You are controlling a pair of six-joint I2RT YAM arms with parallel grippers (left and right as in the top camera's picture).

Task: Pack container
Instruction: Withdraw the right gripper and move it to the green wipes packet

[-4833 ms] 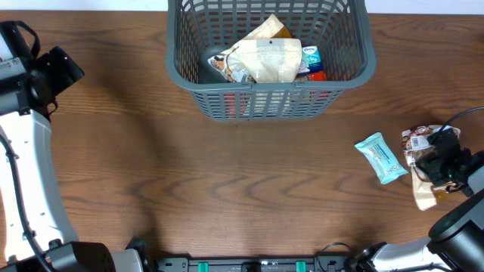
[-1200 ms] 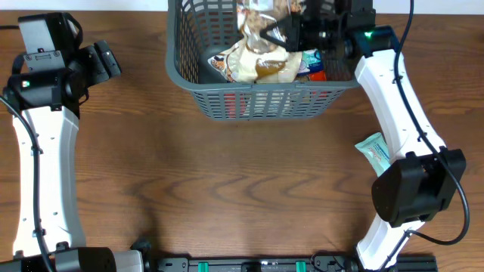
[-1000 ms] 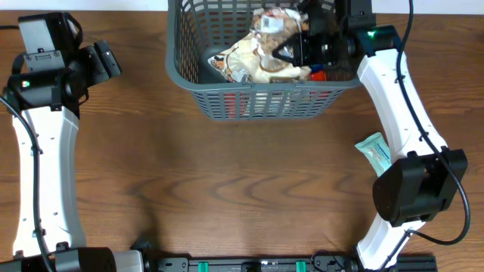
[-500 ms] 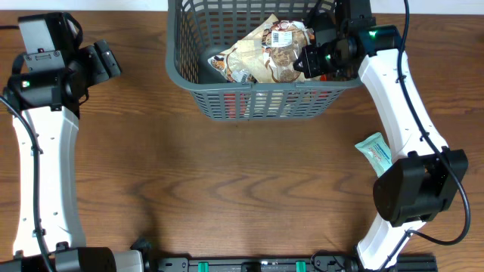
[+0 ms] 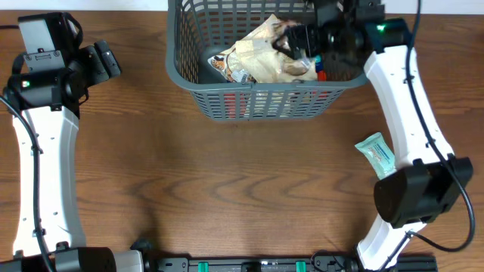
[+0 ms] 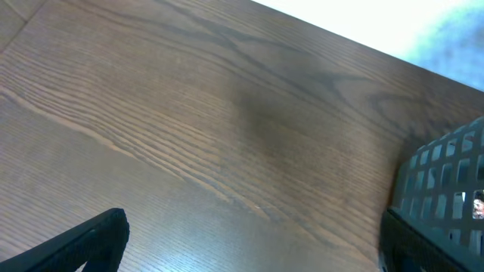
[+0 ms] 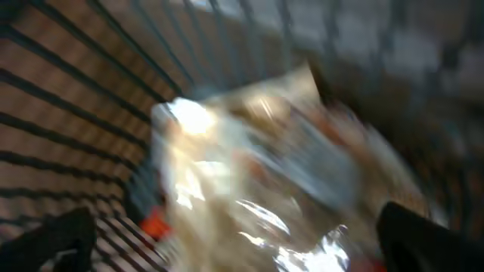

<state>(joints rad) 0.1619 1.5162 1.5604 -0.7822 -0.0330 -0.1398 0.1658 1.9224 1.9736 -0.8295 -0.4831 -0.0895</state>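
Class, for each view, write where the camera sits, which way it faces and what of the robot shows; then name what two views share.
Overhead: above the brown wooden table, looking straight down on the large dark grey plastic lattice basket; both arms, left gripper and right gripper show.
Left wrist: high over the table, facing bare table, the basket at the right edge; its black fingers show, wide apart.
Right wrist: over the basket, facing blurred beige packets; its fingers apart.
Shared by all: the basket.

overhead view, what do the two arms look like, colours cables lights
Left arm and right arm match: white shell links, black joints, thin black cables along the links, a green light near each wrist. The left gripper and right gripper are black.
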